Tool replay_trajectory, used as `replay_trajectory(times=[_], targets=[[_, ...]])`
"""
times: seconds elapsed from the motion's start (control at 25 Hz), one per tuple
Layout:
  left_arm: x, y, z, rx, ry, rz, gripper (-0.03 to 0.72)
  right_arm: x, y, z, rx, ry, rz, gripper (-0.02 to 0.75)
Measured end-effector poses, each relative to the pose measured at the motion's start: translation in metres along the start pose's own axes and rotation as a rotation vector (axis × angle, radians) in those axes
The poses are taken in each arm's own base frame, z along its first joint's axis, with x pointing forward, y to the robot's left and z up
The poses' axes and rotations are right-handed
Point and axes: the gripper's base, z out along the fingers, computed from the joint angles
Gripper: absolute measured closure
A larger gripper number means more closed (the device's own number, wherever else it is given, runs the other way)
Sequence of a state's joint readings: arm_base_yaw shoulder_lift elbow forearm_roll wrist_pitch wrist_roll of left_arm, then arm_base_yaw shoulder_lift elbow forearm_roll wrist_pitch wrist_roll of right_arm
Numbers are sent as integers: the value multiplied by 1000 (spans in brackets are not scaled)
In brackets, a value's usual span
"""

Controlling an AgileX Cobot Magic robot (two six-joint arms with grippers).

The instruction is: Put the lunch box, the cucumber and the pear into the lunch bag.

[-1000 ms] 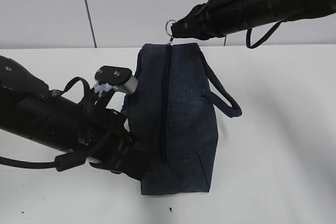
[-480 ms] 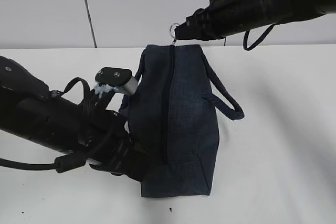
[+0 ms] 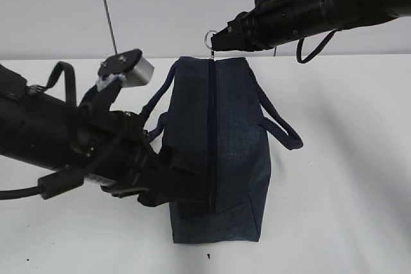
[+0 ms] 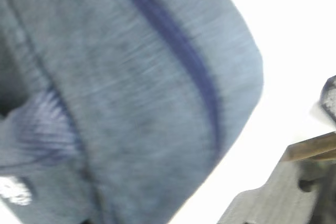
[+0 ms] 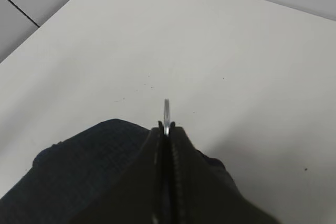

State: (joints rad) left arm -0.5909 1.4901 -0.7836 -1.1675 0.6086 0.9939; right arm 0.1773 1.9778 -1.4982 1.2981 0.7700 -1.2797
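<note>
The lunch bag (image 3: 218,152) is dark navy and lies on the white table with its long zipper (image 3: 210,133) closed along the top. My right gripper (image 3: 216,40) is shut on the metal ring pull (image 3: 209,34) at the bag's far end; the ring (image 5: 166,113) sticks up between its closed fingers. My left gripper (image 3: 186,187) is by the bag's near left side. In the blurred left wrist view, one finger (image 4: 273,203) stands well off to the side of the bag (image 4: 131,103), so it looks open. The lunch box, cucumber and pear are out of view.
The bag's two strap handles hang to the left (image 3: 154,104) and right (image 3: 279,126). White table (image 3: 347,178) lies around the bag, with a grey wall behind. My left arm (image 3: 58,139) lies low across the left side.
My left arm has risen and swung up by the bag's near left side. The bag has straightened a little. My right gripper stays on the ring pull.
</note>
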Motion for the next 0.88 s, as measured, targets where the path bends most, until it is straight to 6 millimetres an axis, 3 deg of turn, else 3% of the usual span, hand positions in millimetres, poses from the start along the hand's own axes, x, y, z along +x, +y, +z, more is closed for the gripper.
replay_trajectory(times=[0.2, 0.56, 0.76, 0.88], targets=[[-6, -18, -25, 29, -74, -14, 216, 0, 1, 0, -6, 2, 0, 732], [-20, -37, -72, -47, -321, -15, 232, 1, 2, 0, -19, 6, 0, 732], [-31, -31, -83, -142, -450, -56, 239, 1, 3, 0, -31, 9, 0, 732], [-47, -23, -82, -162, -478, -88, 241, 1, 3, 0, -32, 10, 0, 732]])
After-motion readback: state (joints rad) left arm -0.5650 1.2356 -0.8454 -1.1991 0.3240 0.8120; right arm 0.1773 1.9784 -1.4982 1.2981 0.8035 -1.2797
